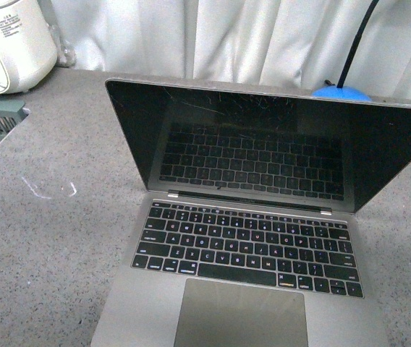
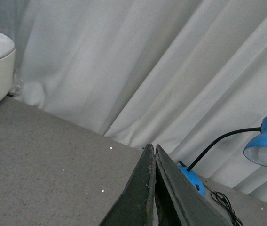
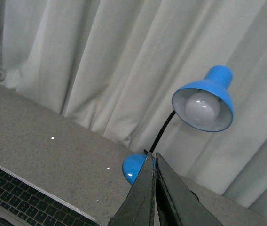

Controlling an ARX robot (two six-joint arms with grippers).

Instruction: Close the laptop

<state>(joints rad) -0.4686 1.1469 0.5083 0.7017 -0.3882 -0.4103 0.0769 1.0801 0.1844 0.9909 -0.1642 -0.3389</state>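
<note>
Since the laptop (image 1: 252, 249) is wide open with left gripper (image 2: 153, 149) and right gripper (image 3: 153, 157) both pinched together off it, we're only at the approach, so next up is tipping the screen (image 1: 263, 141) down from behind.

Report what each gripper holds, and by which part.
Nothing is held. The left gripper and the right gripper are both shut with nothing between their fingers. The laptop stands open, untouched.
</note>
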